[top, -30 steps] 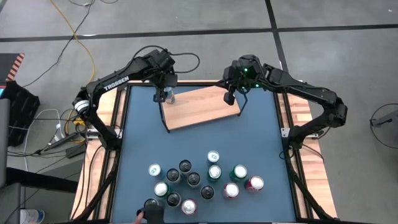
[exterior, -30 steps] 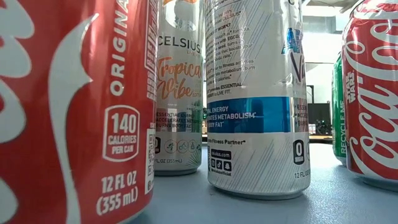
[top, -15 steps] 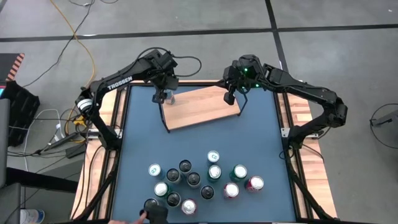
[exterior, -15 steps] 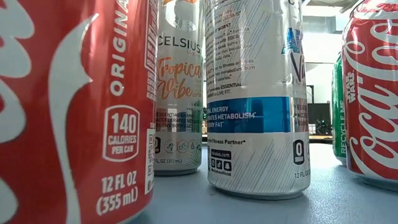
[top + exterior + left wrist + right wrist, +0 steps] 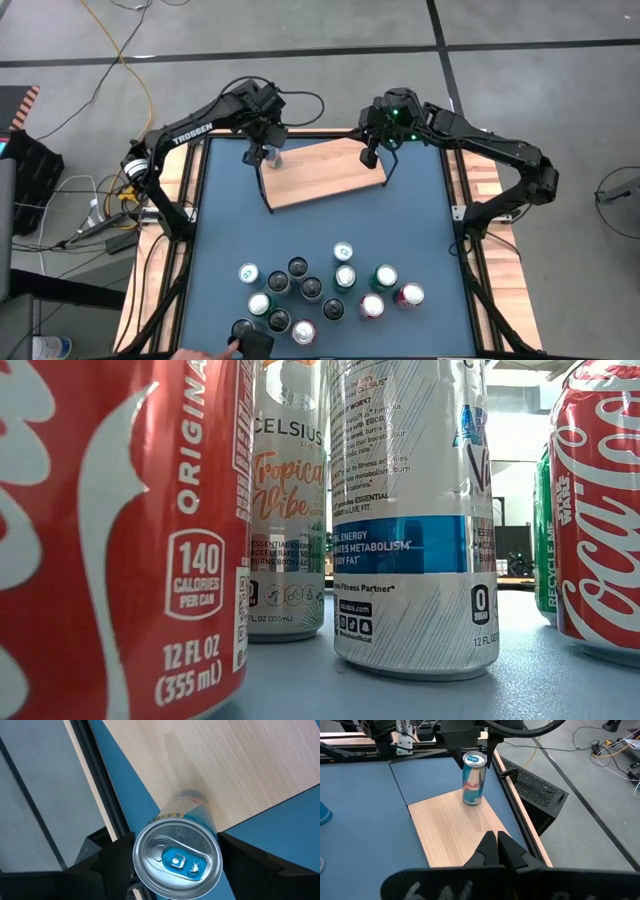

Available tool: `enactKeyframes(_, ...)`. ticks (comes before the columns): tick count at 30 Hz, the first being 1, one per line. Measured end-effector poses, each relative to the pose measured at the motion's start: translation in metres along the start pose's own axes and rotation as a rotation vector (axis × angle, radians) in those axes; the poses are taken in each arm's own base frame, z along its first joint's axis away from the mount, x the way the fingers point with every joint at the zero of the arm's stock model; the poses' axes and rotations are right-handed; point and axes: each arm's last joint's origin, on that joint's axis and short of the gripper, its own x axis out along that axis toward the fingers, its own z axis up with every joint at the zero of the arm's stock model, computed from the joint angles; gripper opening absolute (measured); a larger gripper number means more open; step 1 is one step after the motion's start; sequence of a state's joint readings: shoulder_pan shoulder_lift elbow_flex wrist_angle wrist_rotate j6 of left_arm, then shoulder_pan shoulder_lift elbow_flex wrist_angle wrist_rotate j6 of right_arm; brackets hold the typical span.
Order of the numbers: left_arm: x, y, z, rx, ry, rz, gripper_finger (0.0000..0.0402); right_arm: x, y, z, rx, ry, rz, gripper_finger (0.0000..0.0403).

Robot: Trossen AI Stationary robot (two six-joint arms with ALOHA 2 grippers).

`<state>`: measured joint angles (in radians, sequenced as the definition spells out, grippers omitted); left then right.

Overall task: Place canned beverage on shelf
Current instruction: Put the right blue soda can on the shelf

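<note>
Red Bull can (image 5: 473,779): upright on shelf (image 5: 455,832) corner, left gripper (image 5: 175,865) spread beside it; I stay in place, right gripper (image 5: 496,847) pinched together

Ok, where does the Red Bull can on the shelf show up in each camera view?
High view: Red Bull can at the shelf's far-left corner, under the left gripper.
Low view: not in it.
Left wrist view: lower centre, top seen between the fingers.
Right wrist view: upper centre.
Shared landmark: the light-wood shelf.

Arms: two dark jointed arms, black cables looping off each
Marking: white "TROSSEN" lettering on left arm (image 5: 190,131)
Light: green glow atop right arm (image 5: 400,112)
</note>
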<state>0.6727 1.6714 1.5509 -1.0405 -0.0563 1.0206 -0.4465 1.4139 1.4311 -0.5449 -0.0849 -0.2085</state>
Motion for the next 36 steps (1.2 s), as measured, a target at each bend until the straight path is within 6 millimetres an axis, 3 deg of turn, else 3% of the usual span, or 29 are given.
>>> enactKeyframes(8,0.000,-0.001,0.002,0.127,-0.002,-0.001,0.0251,0.000,0.000,0.000,-0.002,0.000,0.000,0.0000)
enactKeyframes(21,0.000,-0.003,0.005,0.049,0.041,0.026,0.0261,0.000,0.000,0.000,-0.001,0.000,0.000,0.0000)
enactKeyframes(36,-0.003,-0.012,0.016,0.074,0.032,0.023,0.0283,0.000,0.000,0.000,-0.022,-0.003,0.013,0.0004)
